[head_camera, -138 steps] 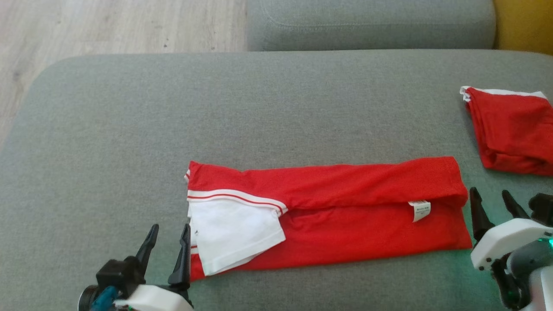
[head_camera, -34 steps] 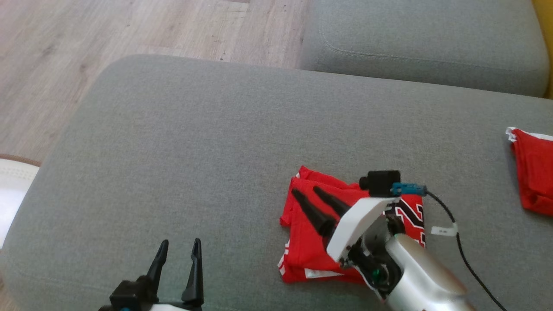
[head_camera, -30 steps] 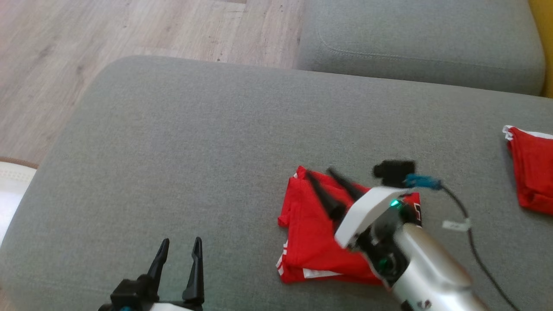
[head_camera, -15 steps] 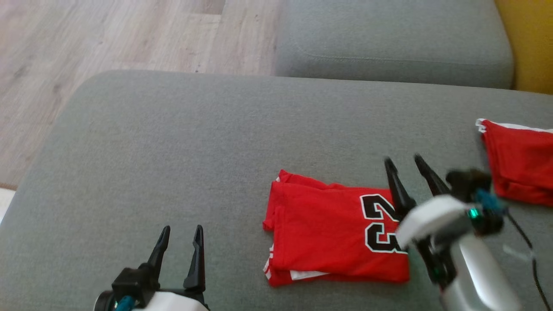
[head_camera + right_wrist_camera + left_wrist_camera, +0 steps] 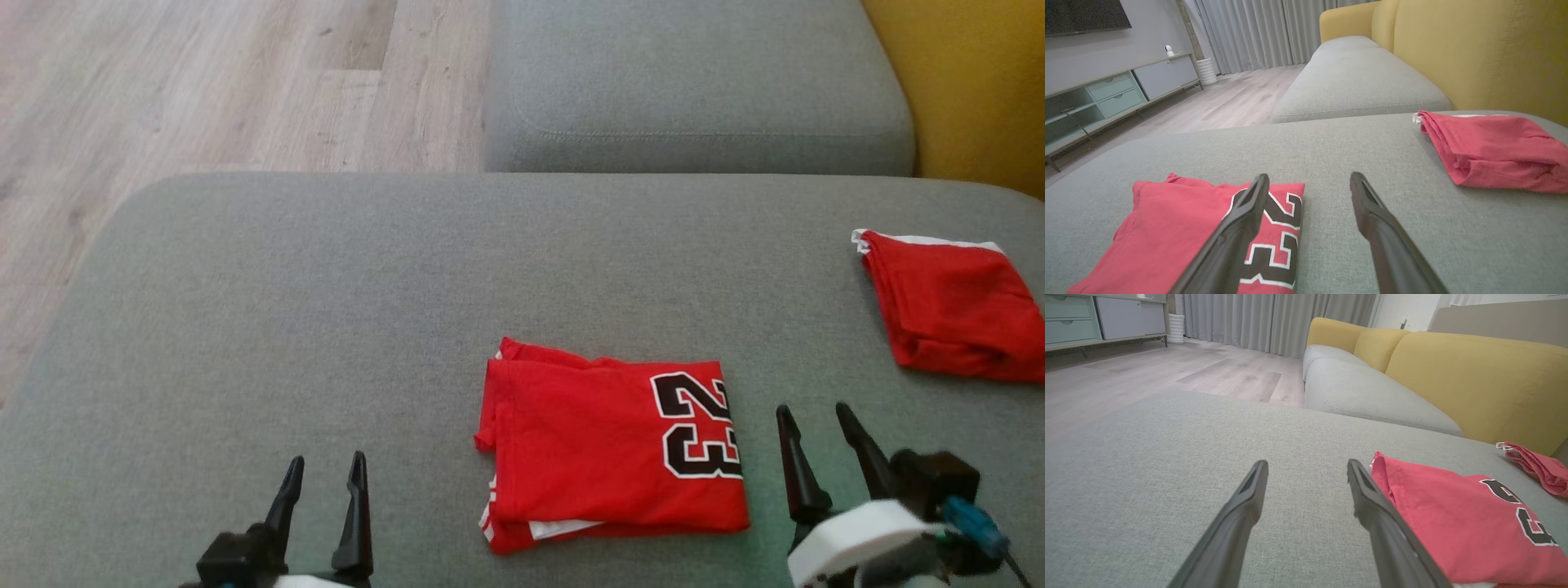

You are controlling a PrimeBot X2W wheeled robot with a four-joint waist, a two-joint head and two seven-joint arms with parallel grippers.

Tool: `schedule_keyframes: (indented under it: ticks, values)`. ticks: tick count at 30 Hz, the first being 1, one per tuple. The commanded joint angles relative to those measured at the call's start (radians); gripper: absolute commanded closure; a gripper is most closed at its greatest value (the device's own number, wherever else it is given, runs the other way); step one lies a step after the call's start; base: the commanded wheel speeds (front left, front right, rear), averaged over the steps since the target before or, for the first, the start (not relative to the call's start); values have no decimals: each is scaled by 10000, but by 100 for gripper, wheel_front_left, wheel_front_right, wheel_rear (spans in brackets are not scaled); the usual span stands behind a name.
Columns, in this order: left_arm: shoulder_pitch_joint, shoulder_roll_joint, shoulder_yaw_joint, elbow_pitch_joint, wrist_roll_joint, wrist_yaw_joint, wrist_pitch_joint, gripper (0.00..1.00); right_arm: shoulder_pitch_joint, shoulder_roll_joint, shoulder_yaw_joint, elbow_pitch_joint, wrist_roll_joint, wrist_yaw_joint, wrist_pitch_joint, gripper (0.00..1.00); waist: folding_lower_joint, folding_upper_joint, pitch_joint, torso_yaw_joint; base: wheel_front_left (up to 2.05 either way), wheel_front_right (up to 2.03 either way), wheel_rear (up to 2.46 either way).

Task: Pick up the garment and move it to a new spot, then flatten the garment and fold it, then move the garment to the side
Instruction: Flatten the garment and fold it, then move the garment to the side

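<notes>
The garment (image 5: 608,445) is a red jersey folded into a compact rectangle with a black 23 facing up; it lies on the grey cushion (image 5: 326,310) near its front edge. It also appears as a red fold (image 5: 1457,522) at the right of the left wrist view and at the lower left (image 5: 1180,228) of the right wrist view. My left gripper (image 5: 324,472) stands open to the garment's left, empty. My right gripper (image 5: 812,418) stands open just right of the garment, empty, apart from the cloth.
A second folded red garment (image 5: 951,306) lies at the cushion's right side. Behind is another grey seat cushion (image 5: 694,90) and a yellow sofa back (image 5: 963,82). Wooden floor (image 5: 204,82) lies beyond the cushion's left and far edges.
My right gripper has drawn back off the folded garment, rightward and toward me, leaving it lying flat. The head camera has shifted. The left gripper stays put.
</notes>
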Motion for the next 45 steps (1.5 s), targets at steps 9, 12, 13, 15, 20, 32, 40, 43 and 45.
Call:
schedule_keyframes:
  ticks: [9, 12, 13, 15, 20, 32, 40, 43, 45]
  values:
    - [-279, -86, 600, 27, 87, -263, -122, 0, -104, -45, 343, -58, 311, 33, -517, 0, 1, 0, -133, -146, 0, 0, 0]
    - [-291, -117, 615, 106, 115, -320, -123, 0, -174, -44, 340, 41, 309, 33, -583, 0, 1, 0, -160, -145, 0, 0, 0]
    - [-298, -127, 613, 131, 127, -338, -123, 0, -185, -44, 334, 74, 302, 33, -601, 0, 1, 0, -169, -135, 0, 0, 0]
    - [-307, -138, 609, 170, 154, -374, -123, 0, -192, -44, 329, 136, 296, 33, -632, 0, 1, 0, -186, -114, 0, 0, 0]
    - [-282, -141, 605, 220, 207, -439, -123, 0, -201, -44, 370, 279, 290, 33, -660, 0, 1, 0, -219, -74, 0, 0, 0]
    - [-264, -120, 504, 233, 293, -456, -118, 0, -405, -44, 481, 556, 328, 33, -309, 0, 1, 0, -195, 157, 0, 0, 0]
    - [-349, -154, 388, 240, 365, -467, -97, 0, -1419, -43, 106, 1159, -39, 33, 613, 0, 1, 0, 28, 569, 0, 0, 0]
    - [-401, -224, 335, 282, 375, -491, -97, 0, -1843, -43, -96, 1649, -224, 33, 1047, 0, 1, 0, 201, 832, 0, 0, 0]
    - [-436, -281, 315, 316, 379, -503, -99, 0, -2062, -43, -248, 2040, -458, 33, 1306, 0, 1, 0, 352, 1019, 0, 0, 0]
